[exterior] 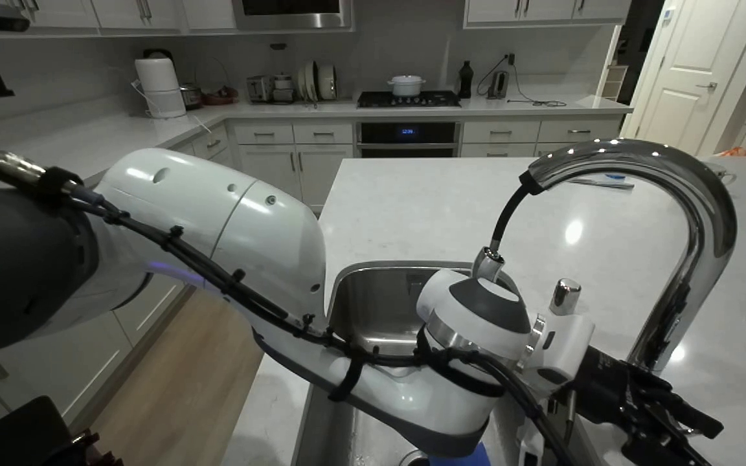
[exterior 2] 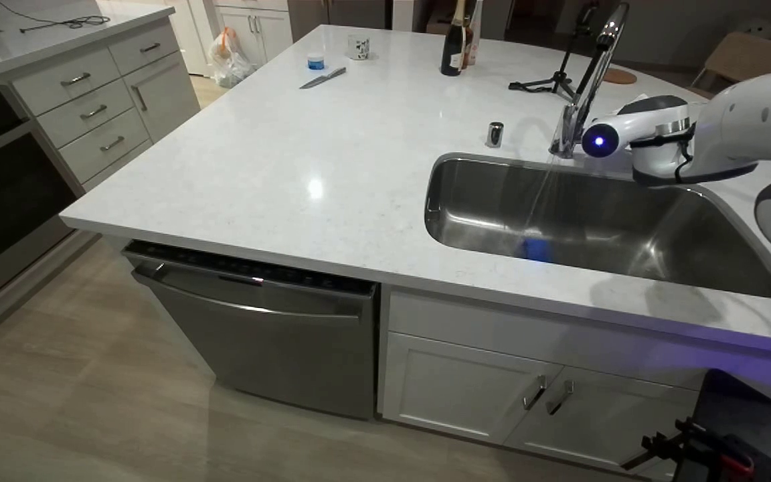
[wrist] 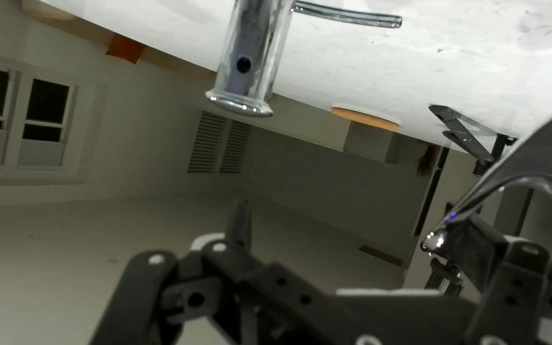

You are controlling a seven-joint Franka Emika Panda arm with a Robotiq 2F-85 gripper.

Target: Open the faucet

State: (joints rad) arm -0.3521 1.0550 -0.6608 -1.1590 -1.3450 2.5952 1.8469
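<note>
The faucet (exterior: 697, 259) is a chrome gooseneck beside the sink, also seen in an exterior view (exterior 2: 565, 134). A black hose (exterior: 509, 217) hangs from its spout; its lower end is mostly behind my arm. A faint streak like thin water (exterior 2: 541, 194) falls into the sink. My gripper (exterior: 697, 440) is past the faucet's base, over the counter. In the wrist view my gripper (wrist: 355, 218) is open with a wide, empty gap. A tapering chrome part (wrist: 539, 153), perhaps the faucet's lever, lies beside the right finger; contact cannot be told.
The steel sink (exterior 2: 626, 207) holds a blue item (exterior 2: 536, 250). A short chrome knob (exterior 2: 494, 134) stands beside it. A chrome cylinder with a thin rod (wrist: 252, 52) shows in the wrist view. A tripod (exterior 2: 563, 84), bottle (exterior 2: 454, 50) and knife (exterior 2: 324, 78) are on the counter.
</note>
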